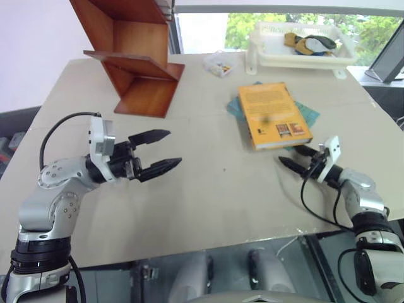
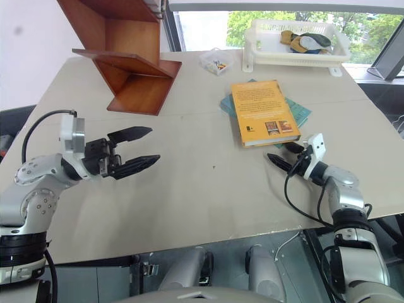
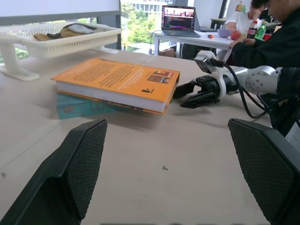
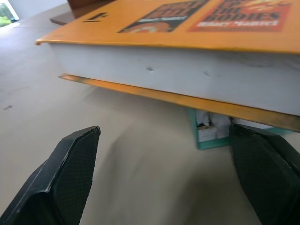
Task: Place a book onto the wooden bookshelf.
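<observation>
My view from the head camera: the orange book (image 1: 273, 115) lies flat on the beige table (image 1: 208, 189), cover up, toward the right half. It rests on top of a thinner teal book (image 1: 307, 113), whose corners stick out from under it. The near end of the orange book overhangs a little, with a gap under the cover edge.

My right gripper (image 1: 294, 158) is low, just above the tabletop, right at the near end of the book. Its two black fingers are spread apart and hold nothing. In the right wrist view they stand wide either side, facing the page edge of the book (image 4: 187, 70); I cannot tell whether a fingertip touches it.

My left gripper (image 1: 161, 151) hangs above the table's left half, well apart from both books, pointing across toward them. Its fingers are spread wide, empty.

The wooden bookshelf (image 1: 136, 53) stands at the far left corner of the table, slanted panels, well apart from the book. At the far right sits a white plastic basket (image 1: 265, 53) with a few items inside. A small clear box (image 1: 218, 63) sits between shelf and basket.
</observation>
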### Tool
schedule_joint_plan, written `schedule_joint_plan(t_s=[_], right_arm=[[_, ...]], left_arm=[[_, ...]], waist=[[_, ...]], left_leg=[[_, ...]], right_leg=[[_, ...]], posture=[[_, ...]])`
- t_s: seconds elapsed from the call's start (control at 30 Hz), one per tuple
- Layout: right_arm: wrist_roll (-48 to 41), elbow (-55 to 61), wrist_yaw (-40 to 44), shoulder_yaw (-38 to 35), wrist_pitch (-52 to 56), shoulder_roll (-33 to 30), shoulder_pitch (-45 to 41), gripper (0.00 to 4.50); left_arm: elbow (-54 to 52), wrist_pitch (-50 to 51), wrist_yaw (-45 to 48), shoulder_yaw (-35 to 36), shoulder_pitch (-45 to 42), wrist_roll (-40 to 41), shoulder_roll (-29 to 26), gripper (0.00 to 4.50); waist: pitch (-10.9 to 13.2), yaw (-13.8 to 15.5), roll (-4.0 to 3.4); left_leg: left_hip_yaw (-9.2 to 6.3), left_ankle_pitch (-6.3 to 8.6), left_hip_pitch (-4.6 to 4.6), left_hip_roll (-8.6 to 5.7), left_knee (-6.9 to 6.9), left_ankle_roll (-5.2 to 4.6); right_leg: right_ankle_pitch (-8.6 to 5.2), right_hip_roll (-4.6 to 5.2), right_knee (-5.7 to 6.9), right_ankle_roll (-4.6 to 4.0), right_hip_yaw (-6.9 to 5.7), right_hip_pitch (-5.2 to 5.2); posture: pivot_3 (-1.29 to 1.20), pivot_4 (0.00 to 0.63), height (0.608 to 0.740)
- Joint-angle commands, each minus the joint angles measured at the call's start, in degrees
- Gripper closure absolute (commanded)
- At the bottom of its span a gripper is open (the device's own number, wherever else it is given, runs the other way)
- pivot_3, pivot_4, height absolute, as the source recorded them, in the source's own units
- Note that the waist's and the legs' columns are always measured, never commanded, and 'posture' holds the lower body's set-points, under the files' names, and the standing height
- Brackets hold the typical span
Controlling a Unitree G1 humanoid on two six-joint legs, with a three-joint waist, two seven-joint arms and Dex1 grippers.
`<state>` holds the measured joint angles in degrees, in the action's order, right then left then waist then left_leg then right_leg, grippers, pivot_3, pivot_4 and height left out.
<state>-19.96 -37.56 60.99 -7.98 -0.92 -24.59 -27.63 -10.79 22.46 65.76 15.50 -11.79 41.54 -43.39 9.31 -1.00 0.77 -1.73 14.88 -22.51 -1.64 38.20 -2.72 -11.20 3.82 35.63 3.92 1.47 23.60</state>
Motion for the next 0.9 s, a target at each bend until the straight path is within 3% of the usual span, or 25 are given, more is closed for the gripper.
schedule_joint_plan(t_s=[0.03, 0.4, 0.9], right_arm=[[2.1, -0.2, 0.7, 2.2, -2.2, 1.3, -0.2, 0.00], [5.5, -2.3, -0.7, 4.8, -5.7, 4.8, -2.6, 0.00], [3.6, 7.8, 9.5, 9.2, -4.0, 3.9, 1.4, 0.00]], left_arm=[[-1.8, -0.9, -0.2, 2.0, 0.6, 0.1, -0.8, 0.05], [-1.7, -1.3, -0.7, 2.0, 0.8, -0.2, -0.9, 0.05], [-1.4, -1.7, -1.3, 2.2, 1.2, -0.7, -0.7, 0.05]], waist=[[0.0, -0.1, 0.00], [0.0, -1.4, 0.03], [0.0, -1.2, 0.01]], left_leg=[[0.00, 0.00, 0.01, 0.01, 0.00, 0.00], [0.00, -0.02, 0.08, 0.09, 0.00, 0.04], [-0.02, -0.01, 0.08, 0.13, -0.06, 0.06]], right_leg=[[0.00, -0.01, 0.01, 0.00, 0.00, 0.00], [0.01, -0.08, 0.08, -0.01, 0.02, -0.01], [0.00, -0.06, 0.05, -0.02, 0.01, 0.01]], posture=[[0.00, 0.150, 0.740], [0.00, 0.150, 0.740], [0.00, 0.150, 0.740]])
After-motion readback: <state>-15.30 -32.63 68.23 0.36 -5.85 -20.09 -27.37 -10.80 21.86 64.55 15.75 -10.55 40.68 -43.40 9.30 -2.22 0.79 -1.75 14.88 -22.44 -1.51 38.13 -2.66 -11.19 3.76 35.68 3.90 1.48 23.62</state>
